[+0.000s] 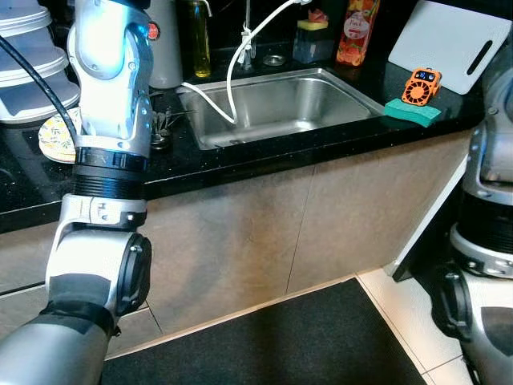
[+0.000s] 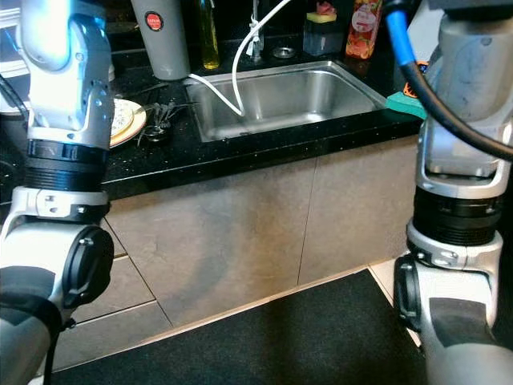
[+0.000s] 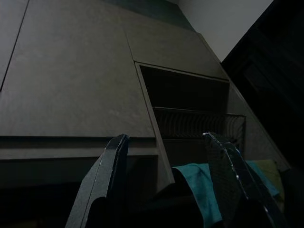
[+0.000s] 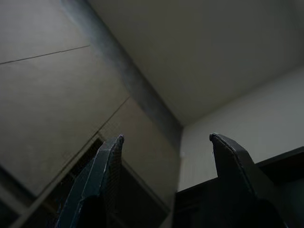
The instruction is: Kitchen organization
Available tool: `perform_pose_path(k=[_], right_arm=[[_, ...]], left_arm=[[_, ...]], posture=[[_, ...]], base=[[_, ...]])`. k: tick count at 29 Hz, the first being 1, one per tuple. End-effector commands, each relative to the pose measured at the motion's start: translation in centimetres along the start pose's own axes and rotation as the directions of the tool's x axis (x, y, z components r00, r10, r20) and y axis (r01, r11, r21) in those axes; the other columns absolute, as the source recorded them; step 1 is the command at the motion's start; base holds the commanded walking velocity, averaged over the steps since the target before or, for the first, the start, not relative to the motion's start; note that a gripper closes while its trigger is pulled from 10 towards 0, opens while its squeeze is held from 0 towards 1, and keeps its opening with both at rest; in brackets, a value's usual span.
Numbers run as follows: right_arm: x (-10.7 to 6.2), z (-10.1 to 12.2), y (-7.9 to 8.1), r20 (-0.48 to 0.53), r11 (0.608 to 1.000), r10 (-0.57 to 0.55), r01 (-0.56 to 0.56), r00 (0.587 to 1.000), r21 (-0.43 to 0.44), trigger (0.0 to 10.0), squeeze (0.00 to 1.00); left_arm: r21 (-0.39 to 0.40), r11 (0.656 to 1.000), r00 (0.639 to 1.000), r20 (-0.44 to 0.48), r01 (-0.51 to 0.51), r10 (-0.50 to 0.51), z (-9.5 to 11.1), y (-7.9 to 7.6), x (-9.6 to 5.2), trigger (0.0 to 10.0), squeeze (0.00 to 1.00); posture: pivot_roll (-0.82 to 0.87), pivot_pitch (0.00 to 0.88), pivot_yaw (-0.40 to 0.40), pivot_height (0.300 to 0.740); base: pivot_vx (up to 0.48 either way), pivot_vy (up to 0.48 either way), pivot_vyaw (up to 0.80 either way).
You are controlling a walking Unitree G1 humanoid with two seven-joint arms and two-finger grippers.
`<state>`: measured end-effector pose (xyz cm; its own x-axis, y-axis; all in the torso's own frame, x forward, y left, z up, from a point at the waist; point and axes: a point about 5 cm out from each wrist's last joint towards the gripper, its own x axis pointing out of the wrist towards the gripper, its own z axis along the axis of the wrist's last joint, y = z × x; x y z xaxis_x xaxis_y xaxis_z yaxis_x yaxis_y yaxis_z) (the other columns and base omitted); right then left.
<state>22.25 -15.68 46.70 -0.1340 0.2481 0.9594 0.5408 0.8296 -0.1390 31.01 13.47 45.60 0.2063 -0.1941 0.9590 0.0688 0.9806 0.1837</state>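
A steel sink (image 1: 288, 104) is set into the black counter (image 1: 240, 156) ahead of me, with a white hose (image 1: 234, 76) hanging into it. A patterned plate (image 1: 54, 138) and dark utensils (image 1: 163, 127) lie left of the sink. Right of it are a green sponge (image 1: 413, 111) and a small orange gadget (image 1: 422, 85). Both arms are raised, the left arm (image 1: 108, 120) on the left and the right arm (image 2: 465, 160) on the right. My left gripper (image 3: 165, 137) is open and points up at an open wall cabinet with a dish rack (image 3: 197, 122). My right gripper (image 4: 166, 137) is open, facing cabinets and ceiling.
A white cutting board (image 1: 449, 40) leans at the back right. Bottles (image 1: 357, 32), an oil bottle (image 1: 198, 40) and a grey canister (image 1: 166, 48) stand behind the sink. White dishes (image 1: 28, 60) are stacked far left. A teal cloth (image 3: 199, 187) hangs below the rack. A dark mat (image 1: 304, 337) covers the floor.
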Motion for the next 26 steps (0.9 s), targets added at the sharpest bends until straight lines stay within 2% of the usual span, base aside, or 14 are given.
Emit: perform_pose_path(k=[1, 2, 4, 6, 11, 15, 18, 20, 21, 22, 23, 24, 25, 26], right_arm=[[0.8, 0.4, -1.0, 0.056, 0.998, -0.039, 0.042, 0.998, -0.047, 10.0, 0.0], [0.8, 0.4, -1.0, 0.056, 0.998, -0.039, 0.042, 0.998, -0.047, 10.0, 0.0], [1.5, 0.4, -2.1, 0.094, 0.992, -0.06, 0.069, 0.994, -0.101, 10.0, 0.0], [1.8, 0.4, -2.7, 0.102, 0.99, -0.076, 0.087, 0.992, -0.108, 10.0, 0.0], [2.1, 0.1, -3.6, 0.086, 0.989, -0.124, 0.13, 0.989, -0.07, 10.0, 0.0], [2.2, -0.2, -5.1, 0.073, 0.982, -0.166, 0.171, 0.983, -0.081, 10.0, 0.0], [2.0, -0.5, -5.2, 0.051, 0.983, -0.159, 0.163, 0.986, -0.08, 10.0, 0.0], [0.2, -2.9, -2.9, -0.161, 0.993, -0.02, 0.039, 0.987, 0.113, 10.0, 0.0], [0.2, -2.9, -2.9, -0.161, 0.993, -0.02, 0.039, 0.987, 0.113, 10.0, 0.0], [-2.3, -4.4, -0.8, -0.303, 0.971, 0.09, -0.015, 0.949, 0.24, 10.0, 0.0], [-6.2, -5.5, 1.9, -0.436, 0.912, 0.231, -0.037, 0.87, 0.409, 10.0, 0.0], [-9.0, -5.8, 3.5, -0.5, 0.863, 0.314, -0.023, 0.807, 0.504, 10.0, 0.0], [-10.6, -5.8, 4.3, -0.529, 0.833, 0.357, -0.006, 0.77, 0.553, 10.0, 0.0], [-14.1, -5.4, 6.1, -0.583, 0.779, 0.446, 0.026, 0.679, 0.627, 10.0, 0.0]], left_arm=[[0.066, 0.998, 0.999, 0.04, -0.002, -0.001, 0.7, 0.8, 0.8, 10.0, 0.0], [0.066, 0.998, 0.999, 0.04, -0.002, -0.001, 0.7, 0.8, 0.8, 10.0, 0.0], [0.157, 0.987, 0.996, 0.088, -0.027, 0.013, 1.5, 2.1, 1.7, 10.0, 0.0], [0.17, 0.985, 0.994, 0.113, -0.026, 0.007, 2.0, 2.7, 2.2, 10.0, 0.0], [0.126, 0.992, 0.99, 0.136, 0.008, -0.025, 2.8, 3.2, 2.9, 10.0, 0.0], [0.125, 0.992, 0.987, 0.161, -0.013, -0.008, 3.8, 4.9, 3.5, 10.0, 0.0], [0.116, 0.993, 0.99, 0.139, 0.006, -0.023, 3.4, 4.6, 3.2, 10.0, 0.0], [0.037, 0.992, 0.993, 0.018, 0.12, -0.121, 1.1, 2.7, 1.8, 10.0, 0.0], [0.037, 0.992, 0.993, 0.018, 0.12, -0.121, 1.1, 2.7, 1.8, 10.0, 0.0], [-0.068, 0.989, 0.989, -0.058, 0.133, -0.137, -0.4, 1.6, 0.4, 10.0, 0.0], [-0.152, 0.979, 0.976, -0.149, 0.139, -0.161, -2.3, 0.3, -1.7, 10.0, 0.0], [-0.2, 0.971, 0.964, -0.204, 0.13, -0.171, -3.4, -0.5, -3.2, 10.0, 0.0], [-0.223, 0.967, 0.956, -0.234, 0.124, -0.177, -3.9, -0.9, -4.0, 10.0, 0.0], [-0.255, 0.963, 0.932, -0.321, 0.087, -0.169, -5.3, -1.6, -6.4, 10.0, 0.0]], posture=[[-0.02, 0.0, 0.041, 0.74], [-0.02, 0.0, 0.041, 0.74], [-0.02, 0.0, 0.038, 0.74], [-0.01, 0.0, 0.035, 0.74], [-0.01, 0.0, 0.033, 0.74], [-0.01, 0.0, 0.033, 0.74], [-0.01, 0.0, 0.031, 0.74], [-0.01, 0.0, 0.031, 0.74], [-0.01, 0.0, 0.031, 0.74], [-0.01, 0.0, 0.033, 0.74], [-0.01, 0.0, 0.03, 0.74], [-0.01, 0.0, 0.03, 0.74], [-0.01, 0.0, 0.03, 0.74], [0.0, 0.0, 0.027, 0.74]], base=[[0.0, 0.0, 0.0], [0.0, 0.0, 0.0], [0.0, 0.0, 0.0], [0.0, 0.0, 0.0], [0.0, 0.0, 0.0], [0.0, 0.0, 0.0], [0.0, 0.0, 0.0], [0.0, 0.0, 0.0], [0.0, 0.0, 0.0], [0.0, 0.0, 0.0], [0.0, 0.0, 0.0], [0.0, 0.0, 0.0], [0.0, 0.0, 0.0], [0.0, 0.0, 0.0]])
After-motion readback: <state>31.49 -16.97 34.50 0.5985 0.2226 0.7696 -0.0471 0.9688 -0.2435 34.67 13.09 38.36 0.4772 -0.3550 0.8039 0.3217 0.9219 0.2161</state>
